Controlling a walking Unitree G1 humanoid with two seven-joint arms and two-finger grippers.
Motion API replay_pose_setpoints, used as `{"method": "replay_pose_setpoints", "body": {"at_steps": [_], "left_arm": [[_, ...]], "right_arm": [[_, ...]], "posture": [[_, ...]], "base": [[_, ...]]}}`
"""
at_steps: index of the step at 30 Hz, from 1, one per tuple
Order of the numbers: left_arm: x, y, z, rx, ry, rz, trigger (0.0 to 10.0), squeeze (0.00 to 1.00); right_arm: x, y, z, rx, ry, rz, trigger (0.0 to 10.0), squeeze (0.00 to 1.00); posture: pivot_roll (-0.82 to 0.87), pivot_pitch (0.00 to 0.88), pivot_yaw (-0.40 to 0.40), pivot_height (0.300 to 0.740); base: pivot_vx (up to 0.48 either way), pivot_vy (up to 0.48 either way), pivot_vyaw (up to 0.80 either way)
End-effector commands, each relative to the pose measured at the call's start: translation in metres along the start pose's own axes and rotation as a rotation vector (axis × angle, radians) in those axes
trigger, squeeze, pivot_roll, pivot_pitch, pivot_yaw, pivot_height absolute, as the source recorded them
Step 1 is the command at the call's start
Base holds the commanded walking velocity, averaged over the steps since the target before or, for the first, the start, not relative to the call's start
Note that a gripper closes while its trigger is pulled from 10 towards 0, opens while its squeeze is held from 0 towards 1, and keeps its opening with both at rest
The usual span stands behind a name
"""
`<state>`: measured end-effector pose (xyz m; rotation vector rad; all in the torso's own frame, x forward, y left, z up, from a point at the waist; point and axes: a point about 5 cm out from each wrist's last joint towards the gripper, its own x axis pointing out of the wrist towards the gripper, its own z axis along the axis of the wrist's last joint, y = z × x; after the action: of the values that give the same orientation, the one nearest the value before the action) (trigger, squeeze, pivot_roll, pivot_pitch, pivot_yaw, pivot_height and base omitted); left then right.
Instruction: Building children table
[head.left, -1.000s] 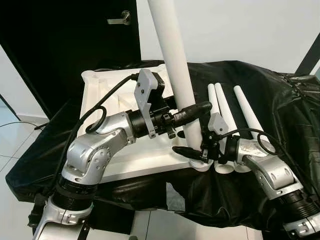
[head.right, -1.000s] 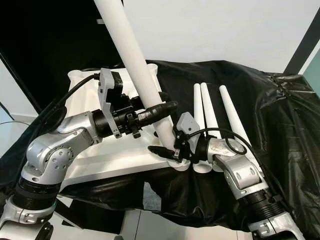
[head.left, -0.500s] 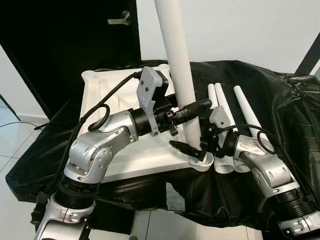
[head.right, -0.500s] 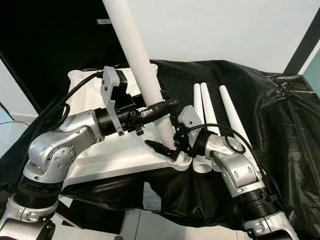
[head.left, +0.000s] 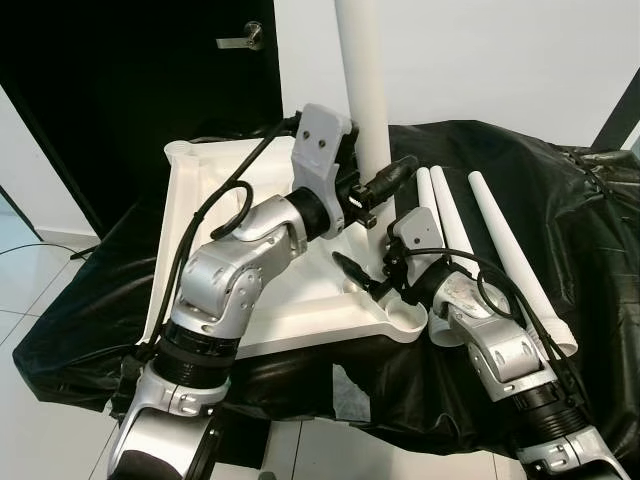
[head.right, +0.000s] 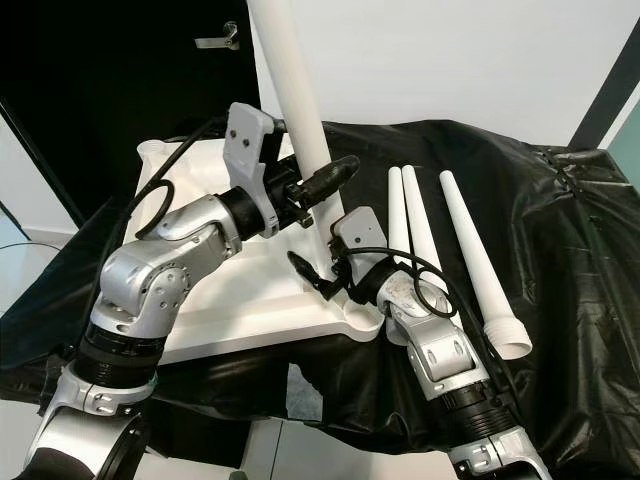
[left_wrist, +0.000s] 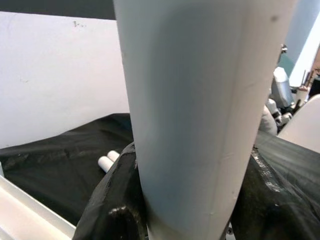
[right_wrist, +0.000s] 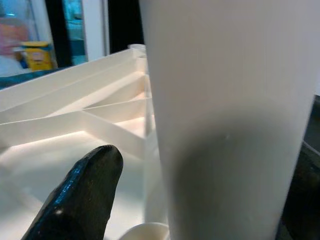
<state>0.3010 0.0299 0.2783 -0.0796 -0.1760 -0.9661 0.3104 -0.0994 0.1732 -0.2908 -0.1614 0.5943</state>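
Observation:
The white tabletop (head.left: 250, 300) lies upside down on the black cloth, ribs facing up. One white leg (head.left: 362, 90) stands almost upright over its front right part. My left gripper (head.left: 385, 172) is shut on this leg about halfway up. Lower down, my right gripper (head.left: 365, 270) is open, one black finger (right_wrist: 80, 195) a little off the leg's side and the other hidden behind it. The leg's foot is hidden behind that gripper. The round corner socket (head.left: 405, 318) stands bare. Three spare legs (head.left: 450, 215) lie on the cloth to the right.
The black cloth (head.left: 570, 210) covers the whole work surface and hangs over its front edge. A dark door with a handle (head.left: 238, 40) is behind on the left, and the white wall is behind on the right. Pale floor tiles (head.left: 30, 290) show at the left.
The held leg has swung from leaning left to nearly upright, and its foot has left the corner socket. Both grippers moved back with it. The rightmost spare leg's flanged end came into view.

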Motion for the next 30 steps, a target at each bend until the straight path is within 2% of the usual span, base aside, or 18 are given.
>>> {"method": "replay_pose_setpoints", "body": {"at_steps": [1, 4, 9, 11, 16, 18, 20, 21, 22, 24, 25, 27, 28, 30], "left_arm": [[0.005, -0.001, 0.008, 0.018, -0.015, 0.031, 10.0, 0.0], [0.011, -0.007, 0.013, 0.006, -0.036, 0.033, 10.0, 0.0], [0.014, -0.01, 0.015, -0.001, -0.043, 0.026, 10.0, 0.0], [0.016, -0.012, 0.015, 0.003, -0.044, 0.022, 10.0, 0.0], [0.018, -0.013, 0.015, 0.003, -0.042, 0.024, 10.0, 0.0], [0.019, -0.014, 0.015, 0.001, -0.041, 0.026, 10.0, 0.0], [0.019, -0.014, 0.015, 0.001, -0.041, 0.026, 10.0, 0.0], [0.019, -0.014, 0.015, 0.001, -0.04, 0.025, 10.0, 0.0], [0.02, -0.015, 0.015, -0.001, -0.04, 0.024, 10.0, 0.0], [0.02, -0.015, 0.015, -0.001, -0.04, 0.024, 10.0, 0.0], [0.02, -0.016, 0.015, -0.001, -0.039, 0.023, 10.0, 0.0], [0.02, -0.016, 0.015, -0.001, -0.039, 0.023, 10.0, 0.0], [0.021, -0.016, 0.014, 0.0, -0.039, 0.021, 10.0, 0.0], [0.021, -0.017, 0.014, 0.002, -0.038, 0.018, 10.0, 0.0]], "right_arm": [[0.003, -0.003, -0.002, 0.008, 0.023, -0.05, 10.0, 0.0], [0.008, -0.01, -0.004, 0.002, 0.039, -0.154, 10.0, 0.0], [0.01, -0.012, -0.002, -0.016, 0.031, -0.18, 10.0, 0.0], [0.012, -0.012, 0.0, -0.035, 0.021, -0.189, 9.2, 0.0], [0.013, -0.013, 0.004, -0.049, 0.007, -0.201, 8.9, 0.0], [0.014, -0.013, 0.007, -0.05, -0.004, -0.208, 7.7, 0.0], [0.014, -0.013, 0.007, -0.05, -0.004, -0.208, 7.7, 0.0], [0.015, -0.013, 0.009, -0.051, -0.012, -0.207, 4.9, 0.0], [0.015, -0.012, 0.01, -0.047, -0.014, -0.207, 4.1, 0.0], [0.015, -0.012, 0.01, -0.047, -0.014, -0.207, 4.1, 0.0], [0.015, -0.012, 0.01, -0.055, -0.015, -0.204, 0.7, 0.0], [0.015, -0.012, 0.01, -0.055, -0.015, -0.204, 0.7, 0.0], [0.015, -0.011, 0.009, -0.066, -0.013, -0.199, 0.0, 0.0], [0.015, -0.01, 0.008, -0.067, -0.01, -0.197, 0.0, 0.0]], "posture": [[0.04, 0.0, 0.017, 0.74], [0.04, 0.0, 0.019, 0.74], [0.04, 0.0, 0.019, 0.74], [0.04, 0.0, 0.021, 0.74], [0.04, 0.0, 0.021, 0.74], [0.04, 0.0, 0.021, 0.74], [0.04, 0.0, 0.021, 0.74], [0.04, 0.0, 0.021, 0.74], [0.04, 0.0, 0.021, 0.74], [0.04, 0.0, 0.021, 0.74], [0.04, 0.0, 0.02, 0.74], [0.04, 0.0, 0.02, 0.74], [0.04, 0.0, 0.021, 0.74], [0.04, 0.0, 0.021, 0.74]], "base": [[0.0, 0.0, 0.0], [0.0, 0.0, 0.0], [0.0, 0.0, 0.0], [0.0, 0.0, 0.0], [0.0, 0.0, 0.0], [0.0, 0.0, 0.0], [0.0, 0.0, 0.0], [0.0, 0.0, 0.0], [0.0, 0.0, 0.0], [0.0, 0.0, 0.0], [0.0, 0.0, 0.0], [0.0, 0.0, 0.0], [0.0, 0.0, 0.0], [0.0, 0.0, 0.0]]}}
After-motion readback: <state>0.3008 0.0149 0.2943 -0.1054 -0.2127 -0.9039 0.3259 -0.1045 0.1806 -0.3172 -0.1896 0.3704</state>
